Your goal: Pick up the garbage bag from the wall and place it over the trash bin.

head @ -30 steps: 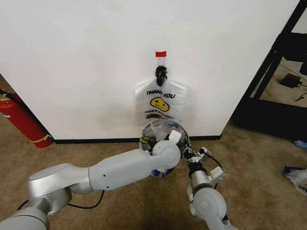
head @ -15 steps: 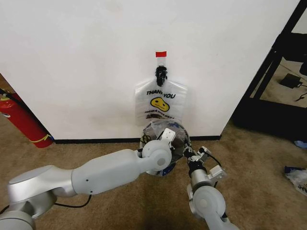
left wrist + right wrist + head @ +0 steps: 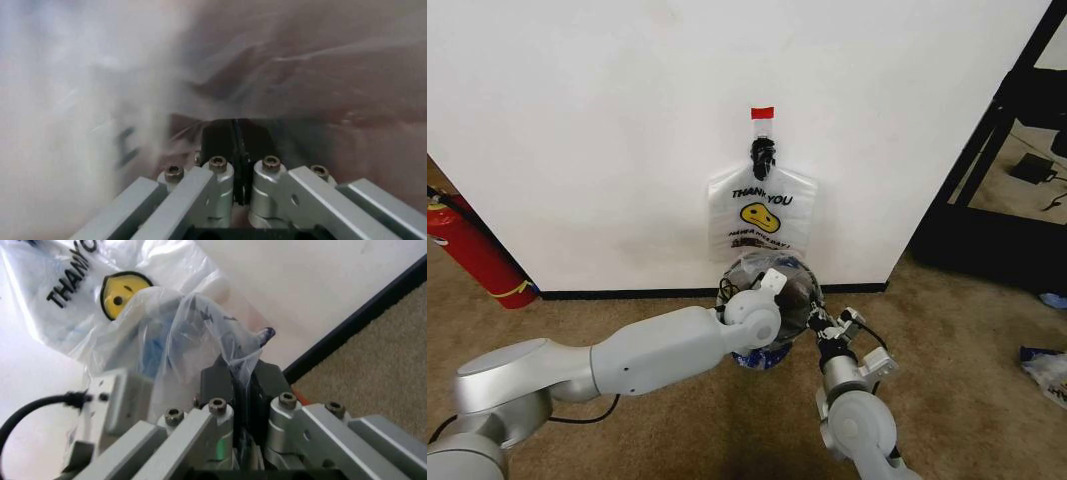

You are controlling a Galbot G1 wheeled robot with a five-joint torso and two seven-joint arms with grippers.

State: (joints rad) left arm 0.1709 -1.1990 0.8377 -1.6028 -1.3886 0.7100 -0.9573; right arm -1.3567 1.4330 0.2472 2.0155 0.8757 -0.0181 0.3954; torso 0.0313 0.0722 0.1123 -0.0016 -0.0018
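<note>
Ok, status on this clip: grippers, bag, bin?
Left gripper and right gripper both shut on garbage bag. Bag draped over trash bin. Nothing blocking.

The trash bin (image 3: 772, 300) is mostly hidden behind the left arm's wrist and the crumpled garbage bag (image 3: 762, 268) draped over it, so its mesh and base hardly show. In the left wrist view the garbage bag (image 3: 100, 100) is a pale blur around the left gripper (image 3: 235, 131), with nothing beyond it readable. The fire extinguisher (image 3: 472, 250) at far left is cut by the picture's edge.
</note>
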